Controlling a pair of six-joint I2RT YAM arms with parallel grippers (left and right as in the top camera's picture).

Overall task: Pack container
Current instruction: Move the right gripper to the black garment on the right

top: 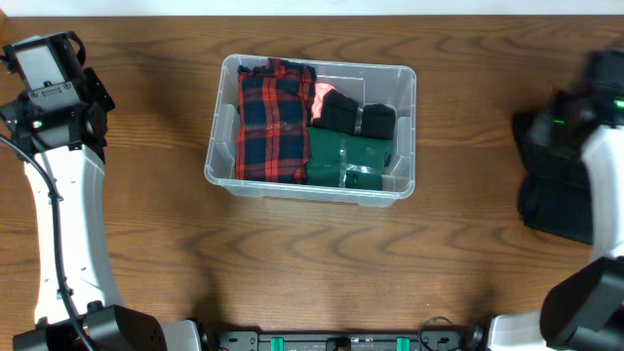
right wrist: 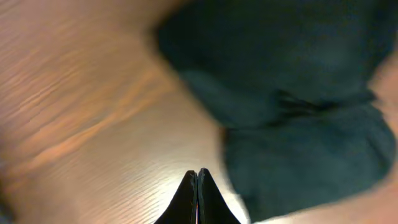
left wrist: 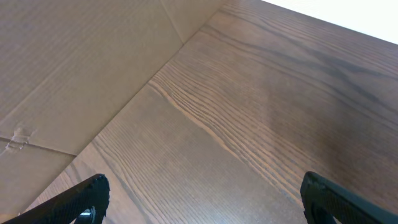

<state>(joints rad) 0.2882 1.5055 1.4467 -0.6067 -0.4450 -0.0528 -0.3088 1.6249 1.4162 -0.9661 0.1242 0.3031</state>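
Two arms sit at a brown wooden table [top: 292, 273]. The container [top: 222, 127] stands in the middle of the table, seen from above. It is a clear box with round corners. Inside, a red and blue checked cloth [top: 276, 122] fills the 9 o'clock side, right up to that wall. A green cloth [top: 349, 156] lies at 5 o'clock. Two black pieces [top: 356, 117] sit at 1 o'clock, touching the green cloth. A small pink bit shows beside them. There is a thin strip of bare floor along the 3 o'clock wall.

All around the box the table is bare wood, with wide room at 6 o'clock and at 9 o'clock.

The left gripper [left wrist: 204, 185] is far off at 10 o'clock, near the table's corner. Its jaws are spread wide with nothing between them. Under it is only wood, and a brown cardboard wall [left wrist: 81, 68] meets the table edge there.

The right gripper [right wrist: 197, 174] is at 3 o'clock, well apart from the box. Its jaws are pressed tight together and pinch nothing. It is above bare wood, just beside the edge of a dark cloth [right wrist: 298, 93] that lies near the table's right edge. That view is blurry.
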